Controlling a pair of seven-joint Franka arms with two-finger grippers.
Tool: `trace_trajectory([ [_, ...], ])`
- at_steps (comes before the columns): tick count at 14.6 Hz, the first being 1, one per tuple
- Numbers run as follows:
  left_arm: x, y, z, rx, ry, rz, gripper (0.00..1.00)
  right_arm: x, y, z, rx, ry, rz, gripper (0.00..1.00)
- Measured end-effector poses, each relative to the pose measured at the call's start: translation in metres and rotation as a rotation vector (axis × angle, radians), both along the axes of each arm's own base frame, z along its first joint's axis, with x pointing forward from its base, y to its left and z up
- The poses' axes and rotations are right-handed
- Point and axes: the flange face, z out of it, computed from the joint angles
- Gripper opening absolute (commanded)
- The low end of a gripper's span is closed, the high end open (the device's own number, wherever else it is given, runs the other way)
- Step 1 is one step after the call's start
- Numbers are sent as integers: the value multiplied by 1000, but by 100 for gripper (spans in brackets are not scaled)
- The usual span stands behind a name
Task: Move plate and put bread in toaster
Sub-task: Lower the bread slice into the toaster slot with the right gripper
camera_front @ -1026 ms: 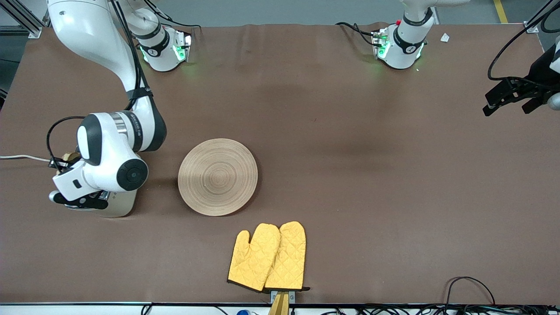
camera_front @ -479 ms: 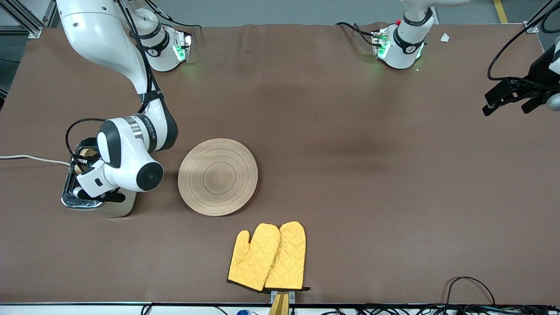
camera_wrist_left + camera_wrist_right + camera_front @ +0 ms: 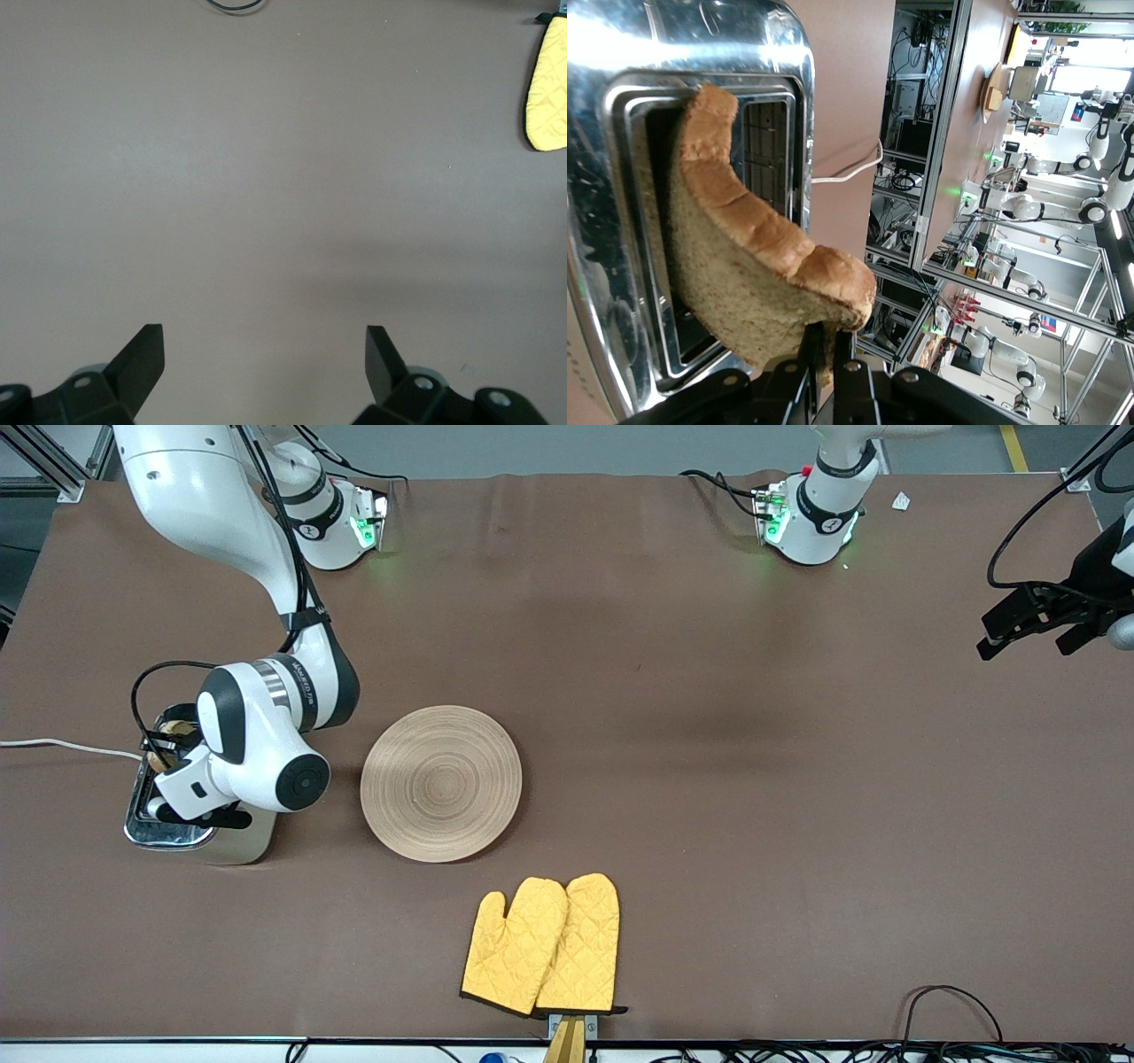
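right gripper (image 3: pixel 824 367): fingers (image 3: pixel 799 376) pinch bread (image 3: pixel 744 266) by its crust, lowering it into toaster (image 3: pixel 168 828) slot
left gripper (image 3: pixel 266 354): waits, fingers wide, over bare worktop (image 3: pixel 709 779)
plate (image 3: pixel 440 783): empty, beside toaster

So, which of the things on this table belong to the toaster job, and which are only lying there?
Belonging to the job:
- bread, pinched by the shut right end effector, partly in a slot
- toaster, at the right arm's end
- plate, empty, beside the toaster

Only lying there:
- yellow oven mitts, nearer the camera than the plate
- left end effector, open, waiting over bare table
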Motion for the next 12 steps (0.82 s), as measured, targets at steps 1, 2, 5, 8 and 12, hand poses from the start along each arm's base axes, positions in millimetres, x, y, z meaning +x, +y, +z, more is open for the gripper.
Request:
trace_trajectory([
  [1, 0, 0, 0, 0, 0, 0, 100, -1, -1, 3, -2, 0, -5, 0],
  [2, 0, 0, 0, 0, 0, 0, 100, -2, -1, 6, -4, 0, -11, 0],
  [5, 0, 0, 0, 0, 0, 0, 100, -5, 0, 8, -2, 4, -11, 0],
  [8, 0, 0, 0, 0, 0, 0, 100, -8, 5, 8, -4, 11, -9, 0],
  [12, 0, 0, 0, 0, 0, 0, 100, -14, 13, 8, 7, 22, -7, 0],
])
